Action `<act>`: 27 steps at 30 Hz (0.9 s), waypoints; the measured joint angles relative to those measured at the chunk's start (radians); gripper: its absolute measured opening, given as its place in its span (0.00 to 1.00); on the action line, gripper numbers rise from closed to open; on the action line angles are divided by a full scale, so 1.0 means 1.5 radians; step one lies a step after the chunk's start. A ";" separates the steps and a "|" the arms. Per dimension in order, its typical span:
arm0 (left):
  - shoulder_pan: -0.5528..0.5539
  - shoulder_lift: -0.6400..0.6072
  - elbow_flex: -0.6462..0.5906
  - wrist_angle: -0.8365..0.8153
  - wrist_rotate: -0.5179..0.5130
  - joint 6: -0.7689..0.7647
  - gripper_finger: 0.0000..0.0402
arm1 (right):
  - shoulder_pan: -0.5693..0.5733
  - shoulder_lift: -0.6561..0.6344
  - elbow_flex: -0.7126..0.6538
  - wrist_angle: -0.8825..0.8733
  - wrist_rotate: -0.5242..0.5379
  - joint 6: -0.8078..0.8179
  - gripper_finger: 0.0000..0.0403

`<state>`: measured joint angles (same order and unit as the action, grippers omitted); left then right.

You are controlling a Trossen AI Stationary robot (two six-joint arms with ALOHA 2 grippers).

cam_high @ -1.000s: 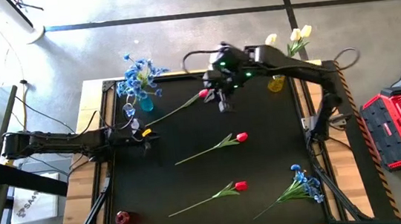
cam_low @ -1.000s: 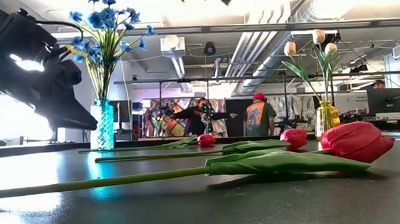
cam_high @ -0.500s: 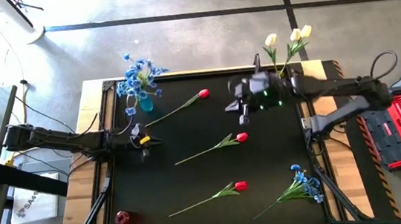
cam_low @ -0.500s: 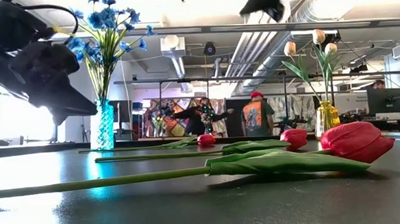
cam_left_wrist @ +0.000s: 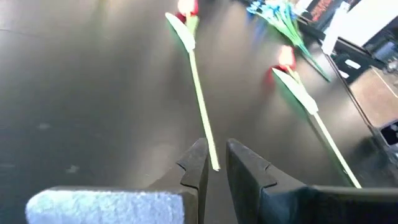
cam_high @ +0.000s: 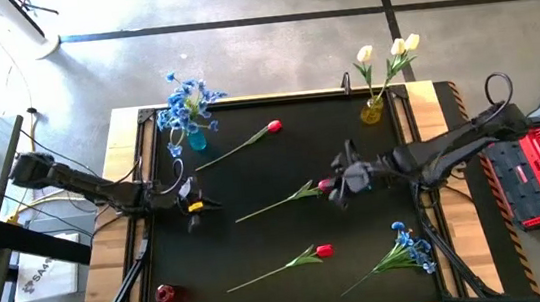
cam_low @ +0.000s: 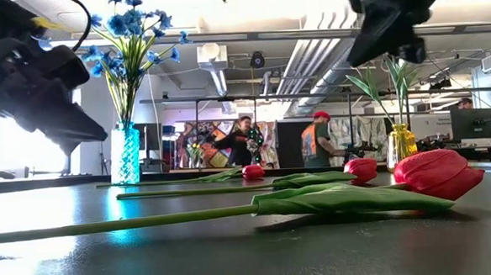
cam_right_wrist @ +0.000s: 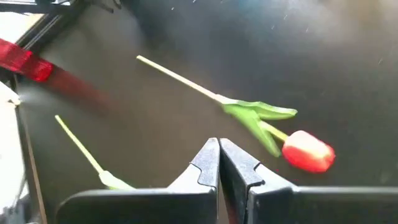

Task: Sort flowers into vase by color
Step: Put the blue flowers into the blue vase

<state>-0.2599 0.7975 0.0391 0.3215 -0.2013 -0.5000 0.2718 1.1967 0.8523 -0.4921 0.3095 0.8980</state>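
Both empty: right gripper (cam_right_wrist: 219, 163) closed, left gripper (cam_left_wrist: 214, 163) barely parted.

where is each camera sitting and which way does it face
High: overhead, straight down on the table; both arms show.
Low: table height, level across red tulips to the room; both arms loom above.
Left wrist: past the left pincer at a tulip stem.
Right wrist: past the right pincer, shut, at a red tulip.
Shared: high and low both show the blue vase.
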 joint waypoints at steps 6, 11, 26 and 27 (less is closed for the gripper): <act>-0.090 0.056 0.000 0.047 -0.066 -0.026 0.10 | 0.108 0.019 0.000 0.014 0.076 0.100 0.00; -0.151 0.094 0.000 0.075 -0.110 -0.041 0.10 | 0.161 0.071 0.000 0.021 0.085 0.160 0.00; -0.278 0.157 0.082 0.065 -0.153 0.028 0.10 | 0.218 0.203 0.000 0.028 0.036 0.241 0.00; -0.280 0.162 0.093 0.064 -0.153 0.040 0.10 | 0.218 0.205 0.000 0.028 0.028 0.241 0.00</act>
<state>-0.6798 1.0401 0.1782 0.4179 -0.4306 -0.4397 0.5984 1.5041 0.8516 -0.4496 0.3520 1.2598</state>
